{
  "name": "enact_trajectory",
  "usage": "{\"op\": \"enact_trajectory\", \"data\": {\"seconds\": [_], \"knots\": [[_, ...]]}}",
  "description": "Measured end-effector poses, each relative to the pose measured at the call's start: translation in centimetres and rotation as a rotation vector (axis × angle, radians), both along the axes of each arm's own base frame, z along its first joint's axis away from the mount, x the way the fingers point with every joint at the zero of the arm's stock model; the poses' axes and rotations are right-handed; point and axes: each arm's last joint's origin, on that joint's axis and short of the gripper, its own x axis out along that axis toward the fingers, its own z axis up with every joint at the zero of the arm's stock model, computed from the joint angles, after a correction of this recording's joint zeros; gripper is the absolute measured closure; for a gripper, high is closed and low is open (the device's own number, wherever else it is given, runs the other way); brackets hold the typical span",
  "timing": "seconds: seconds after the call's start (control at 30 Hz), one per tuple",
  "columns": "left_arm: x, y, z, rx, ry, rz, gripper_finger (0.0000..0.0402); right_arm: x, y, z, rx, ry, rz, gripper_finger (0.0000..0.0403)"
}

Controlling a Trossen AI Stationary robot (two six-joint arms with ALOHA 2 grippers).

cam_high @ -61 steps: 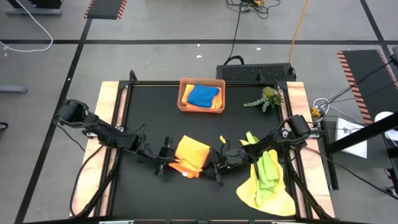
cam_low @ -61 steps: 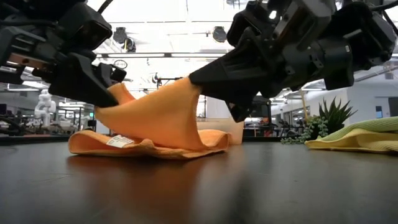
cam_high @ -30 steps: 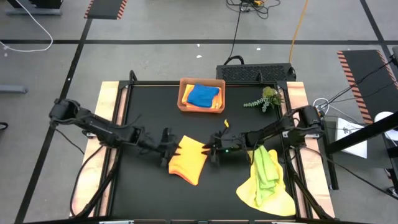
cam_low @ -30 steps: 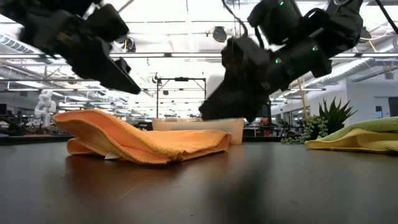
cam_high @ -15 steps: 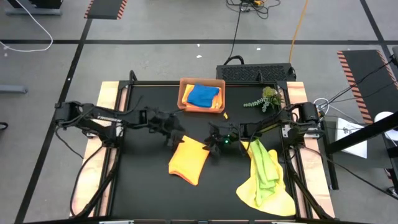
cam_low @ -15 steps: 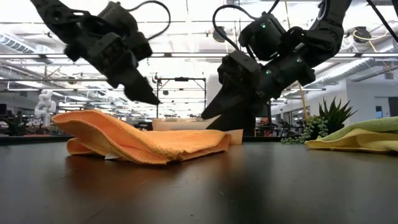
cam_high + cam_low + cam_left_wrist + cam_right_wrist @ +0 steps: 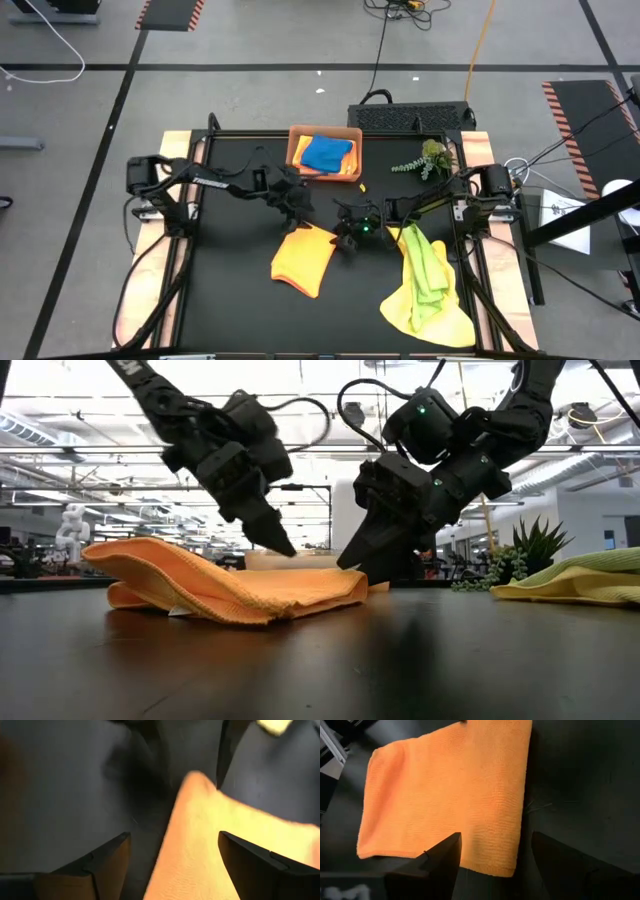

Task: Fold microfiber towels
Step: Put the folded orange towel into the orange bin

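Black table, wood strips along both sides, seen from above.

At 4 to 5 o'clock on it: yellow towel spread loose, lime towel draped across its top, both crumpled, unfolded; in the low view only a flat yellow-green edge at far right.

Near centre, slightly toward 6 o'clock: orange towel folded over into a long slanted shape, lying flat on the table, free of both grippers. In the low view, doubled layers with a rounded fold at the left end. Fills the right wrist view as a rectangle; shows between the fingers in the left wrist view.

At 12 o'clock: tray holding a bunched blue towel over a yellow one, of which only a strip shows.

Left arm reaching in from 9 o'clock; left gripper just above the orange towel's 12 o'clock corner, fingers spread wide, nothing held, tips pointing down, close over the cloth.

Right arm reaching in from 3 o'clock; right gripper just beside the towel's 2 o'clock edge, fingers likewise parted and empty.

At 1 to 2 o'clock, near the table's edge: plant sprig.
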Motion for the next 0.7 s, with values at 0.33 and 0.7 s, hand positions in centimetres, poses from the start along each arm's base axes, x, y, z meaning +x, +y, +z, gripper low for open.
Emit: {"op": "enact_trajectory", "data": {"seconds": [0.33,0.7], "knots": [[4.1,-0.4,-2.1,-0.007,0.092,-0.113,0.0103,-0.3,0.0,-0.3,-0.017,0.027,0.007,0.0181],[4.4,-0.8,-2.7,-0.020,0.147,-0.141,0.0112,-0.1,-0.1,-0.1,-0.059,-0.006,0.009,0.0227]]}}
